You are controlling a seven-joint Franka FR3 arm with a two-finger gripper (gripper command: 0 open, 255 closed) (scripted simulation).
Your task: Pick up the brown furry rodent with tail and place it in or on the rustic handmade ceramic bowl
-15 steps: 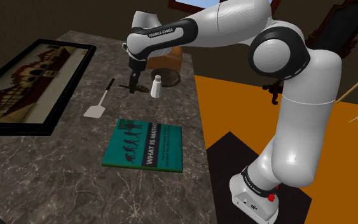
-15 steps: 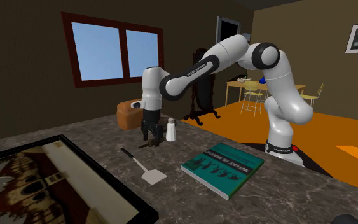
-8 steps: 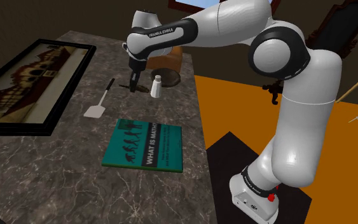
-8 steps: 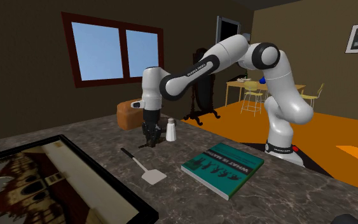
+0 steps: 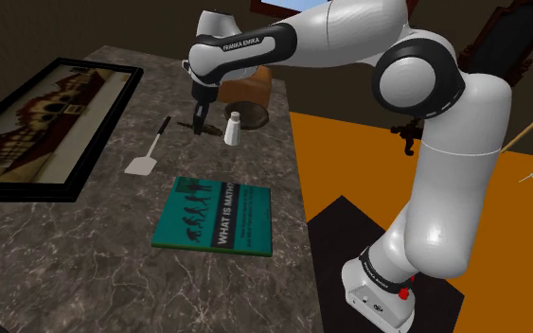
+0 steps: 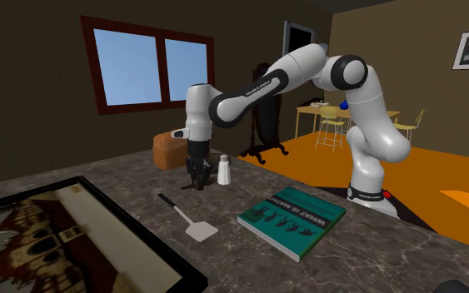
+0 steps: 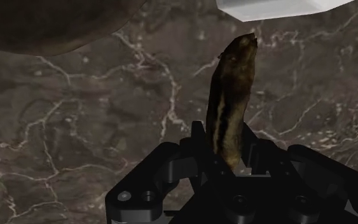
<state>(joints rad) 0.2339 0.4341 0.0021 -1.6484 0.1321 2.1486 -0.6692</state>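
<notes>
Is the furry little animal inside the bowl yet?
No, the rodent is clasped in the gripper over the marble table, outside the bowl.

The desk is dark marble veined with white. The rodent is dark brown with a tan stripe. The hand is black. The book is teal with dark figures. The spatula is white with a black handle. The bowl is brown.

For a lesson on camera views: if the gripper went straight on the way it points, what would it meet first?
Probably the marble tabletop: the gripper, shut on the brown rodent, points down at bare stone, so the rodent would touch first. The white shaker and bowl lie aside.
</notes>
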